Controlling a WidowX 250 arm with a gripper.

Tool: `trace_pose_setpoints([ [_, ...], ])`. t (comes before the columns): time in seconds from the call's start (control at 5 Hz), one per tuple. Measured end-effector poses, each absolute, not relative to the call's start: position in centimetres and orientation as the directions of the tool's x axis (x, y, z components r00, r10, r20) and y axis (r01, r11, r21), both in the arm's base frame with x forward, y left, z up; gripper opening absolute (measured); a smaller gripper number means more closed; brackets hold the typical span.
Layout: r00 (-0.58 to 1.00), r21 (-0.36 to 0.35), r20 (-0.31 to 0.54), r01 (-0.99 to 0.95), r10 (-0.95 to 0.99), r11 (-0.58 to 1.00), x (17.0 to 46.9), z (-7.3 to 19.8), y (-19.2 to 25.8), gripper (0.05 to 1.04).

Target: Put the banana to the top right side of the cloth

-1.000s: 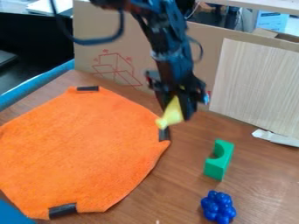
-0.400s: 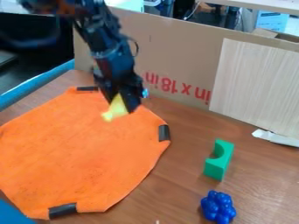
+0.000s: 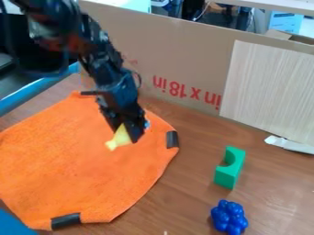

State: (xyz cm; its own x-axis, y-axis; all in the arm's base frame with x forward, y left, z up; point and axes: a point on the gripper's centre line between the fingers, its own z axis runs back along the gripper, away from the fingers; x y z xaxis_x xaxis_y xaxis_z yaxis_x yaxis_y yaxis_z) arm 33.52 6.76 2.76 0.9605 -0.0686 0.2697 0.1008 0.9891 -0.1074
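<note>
The black two-finger gripper (image 3: 127,135) pinches the yellow banana (image 3: 119,139) over the orange cloth (image 3: 61,160), toward two o'clock

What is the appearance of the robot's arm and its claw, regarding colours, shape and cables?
The arm is black with a bluish sheen, built of chunky jointed segments, with a reddish-brown patch on its upper part. A thin dark cable bows out beside it. The claw is black with two fingers, and a small light-blue spot shows beside it.
</note>
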Motion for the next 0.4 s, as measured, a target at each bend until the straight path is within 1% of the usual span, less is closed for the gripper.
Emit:
trace_pose_setpoints([
  [0.2, 0.961, -0.096, 0.262, 0.115, -0.086, 0.989, 33.9, 1.6, 6.9, 0.531],
  [0.4, 0.963, -0.073, 0.235, 0.151, -0.130, 0.986, 33.8, 0.2, 7.0, 0.577],
])
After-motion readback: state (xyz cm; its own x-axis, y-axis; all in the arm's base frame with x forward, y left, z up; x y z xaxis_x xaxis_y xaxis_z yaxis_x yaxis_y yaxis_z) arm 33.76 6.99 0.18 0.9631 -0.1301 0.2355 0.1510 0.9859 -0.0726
